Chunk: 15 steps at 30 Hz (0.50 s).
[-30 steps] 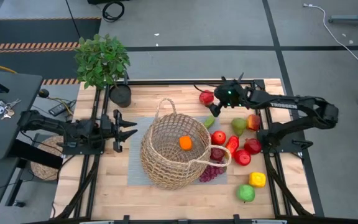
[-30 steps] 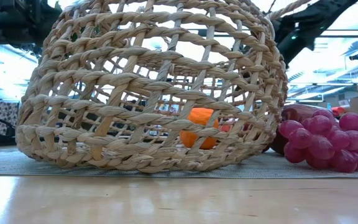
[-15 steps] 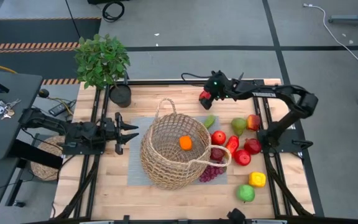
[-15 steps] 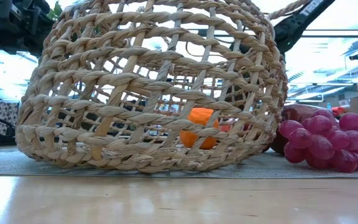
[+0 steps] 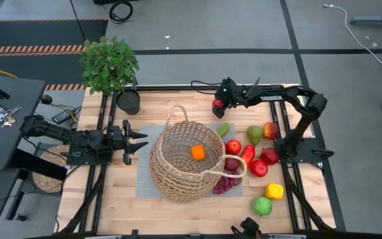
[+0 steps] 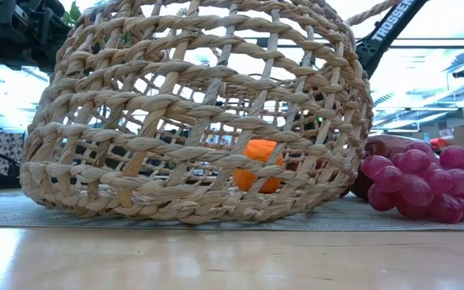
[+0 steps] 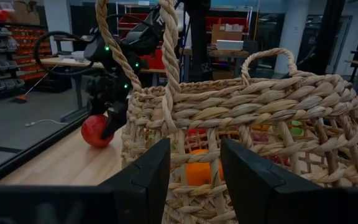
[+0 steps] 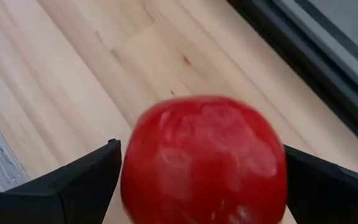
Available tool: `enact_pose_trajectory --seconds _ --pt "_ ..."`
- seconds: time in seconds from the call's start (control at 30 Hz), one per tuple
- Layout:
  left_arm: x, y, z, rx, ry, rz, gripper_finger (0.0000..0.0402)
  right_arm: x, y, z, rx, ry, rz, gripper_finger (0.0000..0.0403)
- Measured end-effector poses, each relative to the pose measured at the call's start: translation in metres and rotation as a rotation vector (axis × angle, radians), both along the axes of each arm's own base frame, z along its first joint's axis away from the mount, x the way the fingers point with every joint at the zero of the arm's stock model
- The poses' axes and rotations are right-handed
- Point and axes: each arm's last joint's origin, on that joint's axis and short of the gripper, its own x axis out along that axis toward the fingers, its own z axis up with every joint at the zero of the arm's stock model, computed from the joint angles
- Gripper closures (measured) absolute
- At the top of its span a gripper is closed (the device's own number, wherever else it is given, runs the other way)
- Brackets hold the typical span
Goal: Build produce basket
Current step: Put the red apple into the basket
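The tan wicker basket (image 5: 186, 161) stands on a grey mat (image 5: 144, 174) mid-table, with an orange (image 5: 197, 152) inside it. A red apple (image 8: 204, 168) lies on the wood near the far edge. My right gripper (image 8: 201, 149) is open and slants down over the apple, one finger on either side; I see no touch. More produce lies right of the basket: a green pear (image 5: 254, 134), red apples (image 5: 269, 156), a red pepper (image 5: 247, 154) and grapes (image 5: 225, 184). My left gripper (image 5: 136, 140) is open and level, left of the basket.
A potted plant (image 5: 110, 65) in a black pot (image 5: 128, 101) stands at the far left corner. A yellow piece (image 5: 274, 191) and a green apple (image 5: 262, 206) lie near the front right. Bare wood lies in front of the basket.
My right gripper has moved toward the table's far left and come down over the red apple, staying open. The basket, the other produce and my left gripper have kept still.
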Motion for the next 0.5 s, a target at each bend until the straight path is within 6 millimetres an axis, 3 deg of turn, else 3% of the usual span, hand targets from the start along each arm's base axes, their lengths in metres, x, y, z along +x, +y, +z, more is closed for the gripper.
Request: enact_pose_trajectory --seconds 0.2,0.5 --pt "0.0000 0.0000 0.0000 0.000 0.000 0.000 0.0251 -0.0017 -0.0022 -0.0012 0.003 0.004 -0.015 0.0011" --pt "0.0000 0.0000 0.0002 0.000 -0.001 0.000 0.0251 -0.0024 -0.0030 -0.0010 0.023 -0.012 -0.052 0.0080"
